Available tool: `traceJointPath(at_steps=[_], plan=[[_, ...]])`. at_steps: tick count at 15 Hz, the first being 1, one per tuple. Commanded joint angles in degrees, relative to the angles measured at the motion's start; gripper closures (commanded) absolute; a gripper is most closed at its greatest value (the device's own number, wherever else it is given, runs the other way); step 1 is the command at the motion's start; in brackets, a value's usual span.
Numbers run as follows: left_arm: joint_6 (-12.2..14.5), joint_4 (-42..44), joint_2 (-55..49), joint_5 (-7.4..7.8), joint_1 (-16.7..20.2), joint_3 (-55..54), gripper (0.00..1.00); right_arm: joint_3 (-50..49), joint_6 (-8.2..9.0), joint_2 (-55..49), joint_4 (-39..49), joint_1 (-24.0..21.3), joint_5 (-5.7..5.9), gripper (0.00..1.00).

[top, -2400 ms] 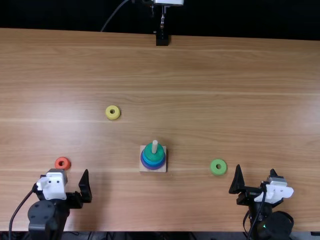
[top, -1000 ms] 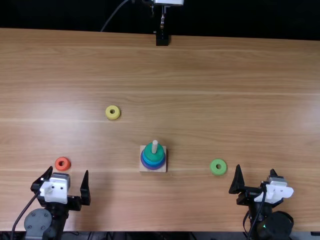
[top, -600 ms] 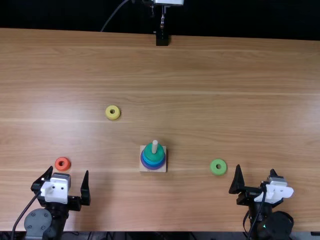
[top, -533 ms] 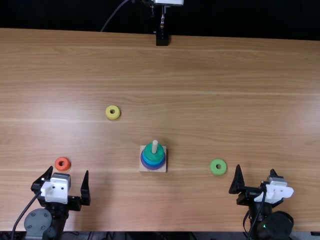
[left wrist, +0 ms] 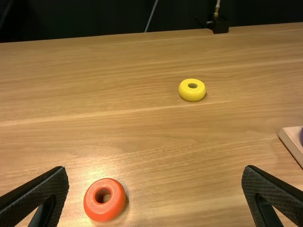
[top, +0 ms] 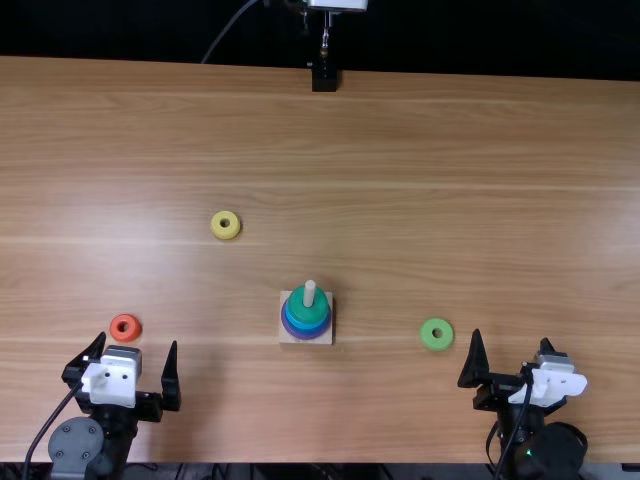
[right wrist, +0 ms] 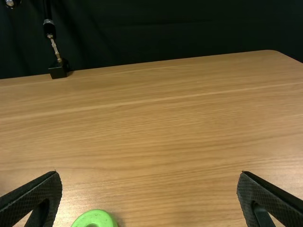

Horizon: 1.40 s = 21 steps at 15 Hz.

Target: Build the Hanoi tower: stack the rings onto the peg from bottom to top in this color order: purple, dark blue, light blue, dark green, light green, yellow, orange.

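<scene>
Found left gripper (top: pixel 138 339) and right gripper (top: pixel 511 336) empty, fingers spread. Located light green ring (top: pixel 427 340) flat on table (top: pixel 400 150) near right gripper — judged light, stiff, perhaps slippery; best pinched across opposite sides. Noted peg (top: pixel 309 291) bearing dark green ring (top: pixel 308 314) topmost.

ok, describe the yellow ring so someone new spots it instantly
On the wooden table, find the square base holding the ring stack. In the top view, the yellow ring lies flat to its left, farther from the near edge. The loose orange ring and light green ring sit nearer that edge.
</scene>
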Motion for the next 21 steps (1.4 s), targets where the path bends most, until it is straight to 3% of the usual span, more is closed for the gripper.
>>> traceJointPath(at_steps=[1,7,11,15,19,21], plan=[[0.62,-4.36,-0.67,0.70,0.26,-6.31,0.00,-3.63,-0.05,-0.73,-3.92,-0.57,0.68,0.00],[0.62,-4.36,-0.67,0.70,0.26,-6.31,0.00,-1.52,-0.05,-0.73,-1.49,-0.49,1.00,0.00],[0.62,-4.36,-0.67,0.81,0.26,-6.31,0.00,11.66,-0.16,-0.12,1.46,-0.49,0.79,0.00],[0.62,-4.36,-0.67,0.81,0.26,-6.31,0.00,24.75,0.79,17.90,0.72,3.29,1.31,0.00],[0.62,-4.36,-0.67,0.70,0.26,-6.31,0.00,38.55,0.48,33.28,-16.57,7.95,1.10,0.00],[0.62,-4.36,-0.67,0.70,0.26,-6.31,0.00,42.86,0.69,44.62,-24.38,12.35,1.42,0.00]])
